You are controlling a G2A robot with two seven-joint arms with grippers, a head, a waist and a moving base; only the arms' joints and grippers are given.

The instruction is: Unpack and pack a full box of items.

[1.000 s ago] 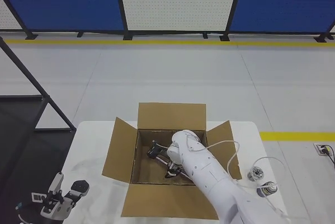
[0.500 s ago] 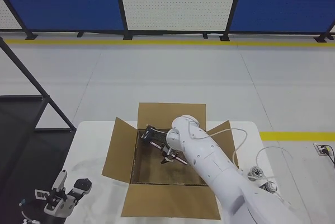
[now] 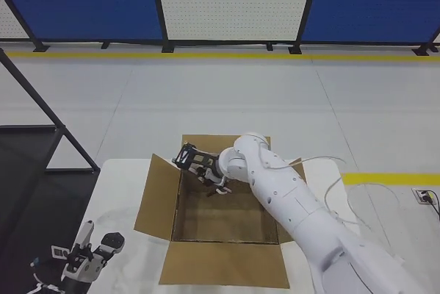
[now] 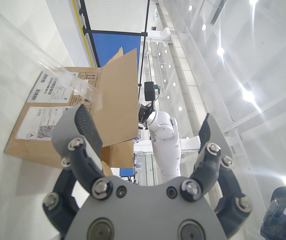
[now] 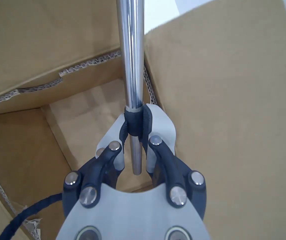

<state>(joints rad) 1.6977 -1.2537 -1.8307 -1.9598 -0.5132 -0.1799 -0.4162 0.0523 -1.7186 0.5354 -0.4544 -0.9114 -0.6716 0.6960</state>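
Right wrist view shows the right gripper (image 5: 135,123) with its fingers closed on a polished metal rod (image 5: 129,38). The grip sits close to one end of the rod. A short stub points back toward the palm, and the long remainder projects forward past the fingertips. The rod is held above the far left corner of the cardboard box (image 3: 223,264), where two opened flaps meet. A black cable (image 5: 20,221) runs beside the gripper base, near the torn cardboard edge.

The left gripper (image 4: 145,117) is held above the near left corner of the table (image 3: 117,220), well apart from the box, with its fingers spread wide and nothing between them.

Hazards, as judged from this position:
- Slip. The rod surface is smooth and the grip is off-centre, so the long free length can lever the rod out of the pads or rotate it downward.
- Collision. The projecting end lies close to the flaps, so a sideways sweep may strike one and shift the box.
- Snag. The cable may catch on the ragged corrugated edge.
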